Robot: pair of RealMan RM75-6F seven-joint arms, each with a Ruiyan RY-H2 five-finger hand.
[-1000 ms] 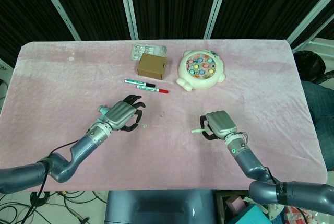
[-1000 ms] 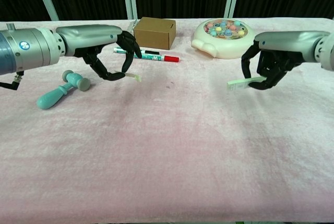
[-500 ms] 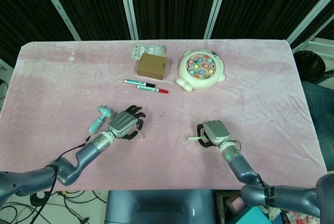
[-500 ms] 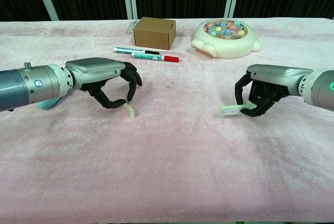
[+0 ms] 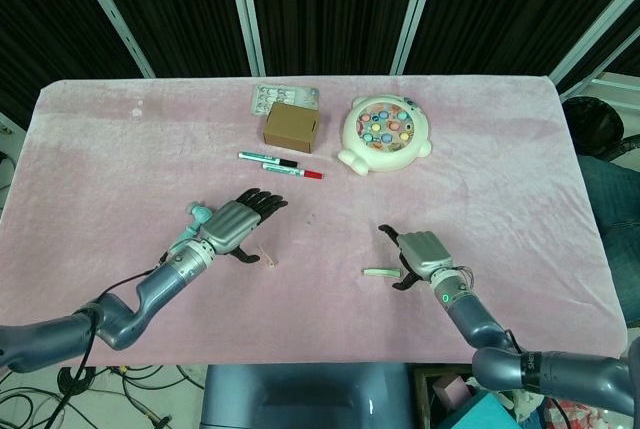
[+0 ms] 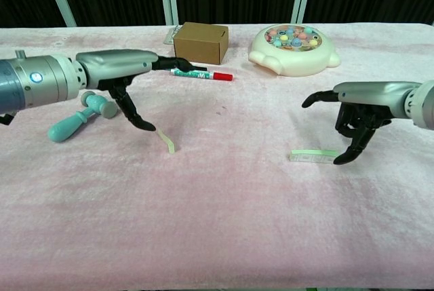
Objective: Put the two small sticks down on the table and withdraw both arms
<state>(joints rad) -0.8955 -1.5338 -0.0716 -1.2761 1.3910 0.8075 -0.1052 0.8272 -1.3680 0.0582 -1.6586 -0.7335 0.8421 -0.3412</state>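
On the pink table [image 5: 120,169], the left hand [image 5: 238,224] and right hand [image 5: 420,254] are hovering with fingers spread, holding nothing, each just beside its stick: the left stick [image 6: 166,142] and right stick [image 6: 313,156] are lying flat.

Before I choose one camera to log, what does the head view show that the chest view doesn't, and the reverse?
Only the head view shows the blister tray behind the cardboard box as more than an edge, and the whole table outline.

Only the chest view shows the toy hammer whole and each hand's fingertips raised beside its stick.

Both show the left hand and right hand open, the left stick and right stick lying on the cloth, two markers and the fishing toy.
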